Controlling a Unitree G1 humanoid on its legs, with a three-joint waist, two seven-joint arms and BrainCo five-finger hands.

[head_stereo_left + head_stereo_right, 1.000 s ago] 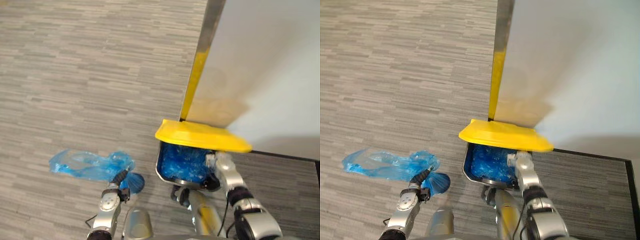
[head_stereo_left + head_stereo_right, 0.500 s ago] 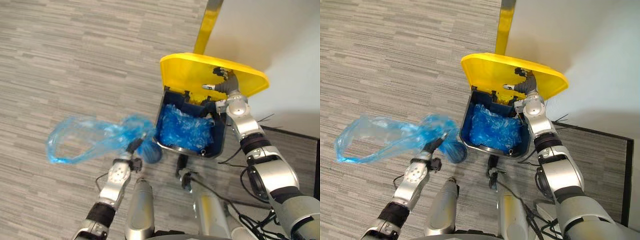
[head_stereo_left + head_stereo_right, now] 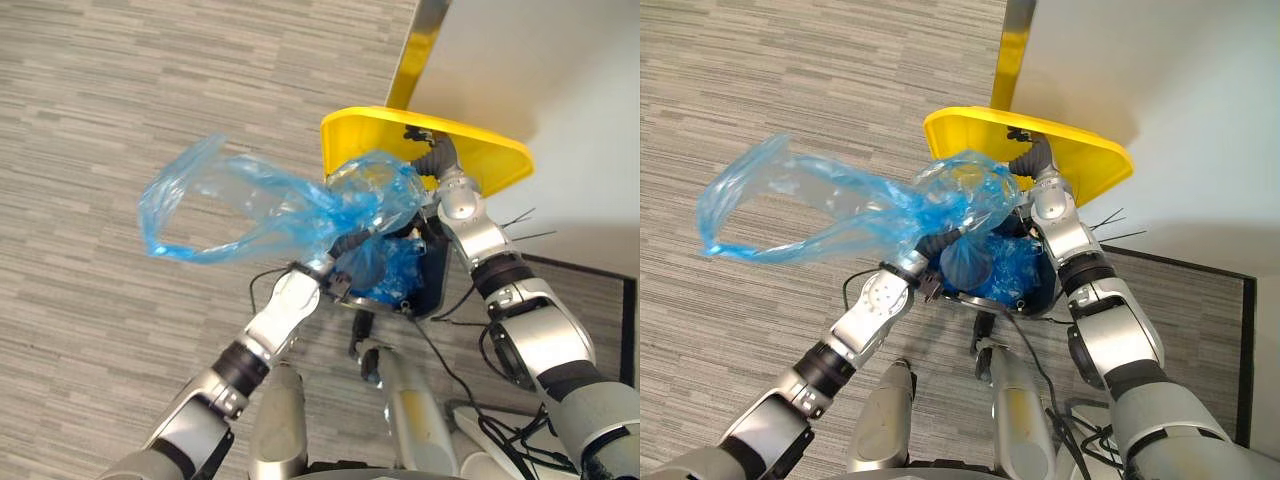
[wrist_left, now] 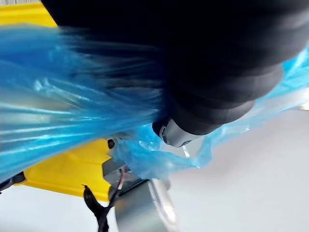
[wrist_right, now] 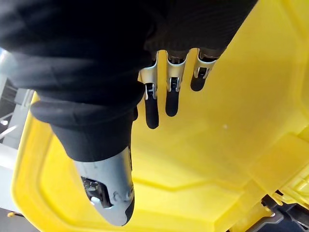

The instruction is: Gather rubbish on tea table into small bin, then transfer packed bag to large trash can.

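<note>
The left hand (image 3: 937,246) grips a blue bag (image 3: 830,205) by its neck, its full end hanging over the large trash can's (image 3: 1036,298) open mouth; the right hand (image 3: 1026,150) presses against the can's raised yellow lid (image 3: 1095,165).

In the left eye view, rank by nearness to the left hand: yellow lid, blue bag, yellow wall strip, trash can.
1. blue bag, gripped by the left hand
2. trash can, just beneath
3. yellow lid, raised behind
4. yellow wall strip, farthest up
</note>
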